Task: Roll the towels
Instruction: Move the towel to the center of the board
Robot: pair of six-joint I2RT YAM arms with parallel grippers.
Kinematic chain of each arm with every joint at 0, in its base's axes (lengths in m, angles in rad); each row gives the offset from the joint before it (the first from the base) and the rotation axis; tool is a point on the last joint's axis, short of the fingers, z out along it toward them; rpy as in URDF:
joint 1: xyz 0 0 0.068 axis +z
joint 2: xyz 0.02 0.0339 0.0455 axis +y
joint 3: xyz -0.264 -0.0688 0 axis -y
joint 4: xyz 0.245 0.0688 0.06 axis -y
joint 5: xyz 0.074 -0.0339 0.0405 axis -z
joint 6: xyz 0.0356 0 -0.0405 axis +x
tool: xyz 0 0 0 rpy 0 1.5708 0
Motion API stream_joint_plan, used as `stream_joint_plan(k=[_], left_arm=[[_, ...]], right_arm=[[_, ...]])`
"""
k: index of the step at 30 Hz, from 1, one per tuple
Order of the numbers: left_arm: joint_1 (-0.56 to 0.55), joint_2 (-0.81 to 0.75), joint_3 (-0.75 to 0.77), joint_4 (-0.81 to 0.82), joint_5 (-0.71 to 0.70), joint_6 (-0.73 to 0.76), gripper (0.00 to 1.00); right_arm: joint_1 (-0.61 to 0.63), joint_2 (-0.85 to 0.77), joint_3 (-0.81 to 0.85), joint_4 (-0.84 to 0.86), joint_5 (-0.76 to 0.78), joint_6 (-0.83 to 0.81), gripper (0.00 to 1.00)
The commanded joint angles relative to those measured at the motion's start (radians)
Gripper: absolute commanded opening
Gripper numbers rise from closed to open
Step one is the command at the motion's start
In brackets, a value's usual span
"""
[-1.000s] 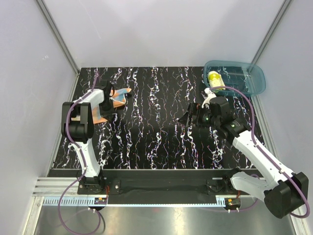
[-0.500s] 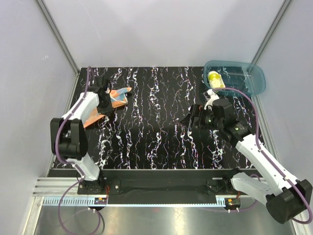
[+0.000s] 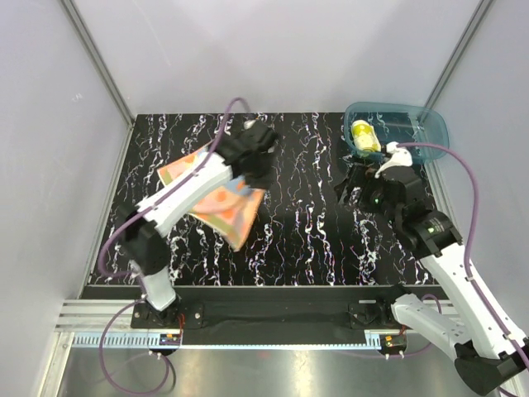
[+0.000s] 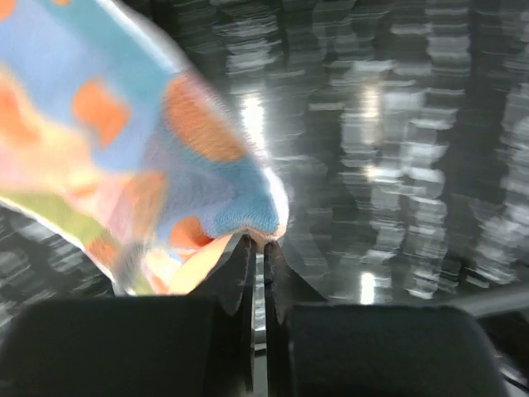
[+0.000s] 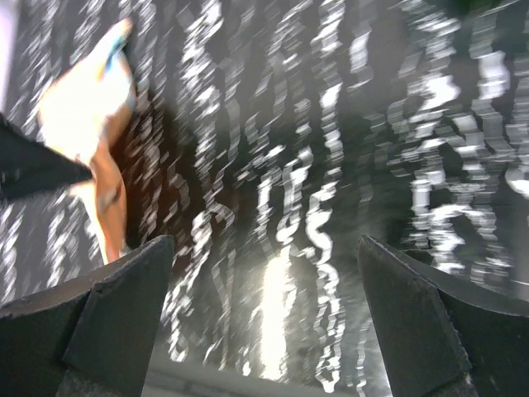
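Orange cloth with light-blue and white patches sits between the jaws of the left gripper (image 4: 258, 241). They are clenched flat together on one corner of the orange towel (image 3: 221, 197). In the wrist view the fabric fans up and away to the left of the pinch, soft and blurred. From above, the towel hangs from that corner as a loose open sheet over the black, white-veined table (image 3: 306, 236), well to the left of the teal bin (image 3: 431, 141).

The right gripper (image 5: 263, 248) has its jaws released, standing wide apart. Nothing is between them, and only the streaked tabletop shows in the gap. It hangs over the table just beside the bin's near-left corner, pointing away from the bin. Its wrist view catches the orange towel as a bright smear at the far left.

The yellow towel (image 3: 362, 135) lies inside the bin at its left end as a compact bundle, apart from both grippers.
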Motion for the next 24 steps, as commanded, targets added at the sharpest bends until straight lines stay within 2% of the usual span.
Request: stream_joint_plan(k=[1,2,3,4,7,11,12,15,20,24], left_arm=[[-0.125,0.162,0.289,-0.022,0.151,-0.09,0.1],[-0.139,0.258,0.357,-0.043,0.177,-0.081,0.24],[-0.152,0.294,0.416,-0.063,0.196,-0.075,0.49],[-0.153,0.319,0.491,-0.087,0.196,-0.07,0.55],[-0.131,0.294,0.461,-0.047,0.175,-0.043,0.75],[-0.013,0.112,0.18,0.05,0.194,-0.004,0.79],[0.052,0.083,0.136,0.061,0.188,0.002,0.79],[0.183,-0.014,-0.014,0.086,0.176,0.043,0.79],[0.33,-0.118,-0.146,0.07,0.136,0.129,0.77],[0.369,-0.186,-0.179,0.029,0.068,0.197,0.77]], right_arm=[[0.005,-0.001,0.059,-0.078,0.24,0.022,1.0],[0.005,0.009,0.066,-0.086,0.252,0.026,1.0],[0.005,0.016,0.088,-0.109,0.265,0.031,1.0],[0.004,0.034,0.097,-0.122,0.265,0.043,1.0],[0.007,0.042,0.102,-0.143,0.225,0.046,1.0],[0.004,0.067,0.042,-0.052,0.034,0.019,1.0],[0.007,0.085,0.022,-0.032,-0.091,0.019,1.0],[0.011,0.208,-0.003,0.026,-0.285,0.068,1.0],[0.086,0.45,-0.001,0.02,-0.315,0.098,1.0],[0.175,0.59,0.002,-0.029,-0.26,0.095,0.99]])
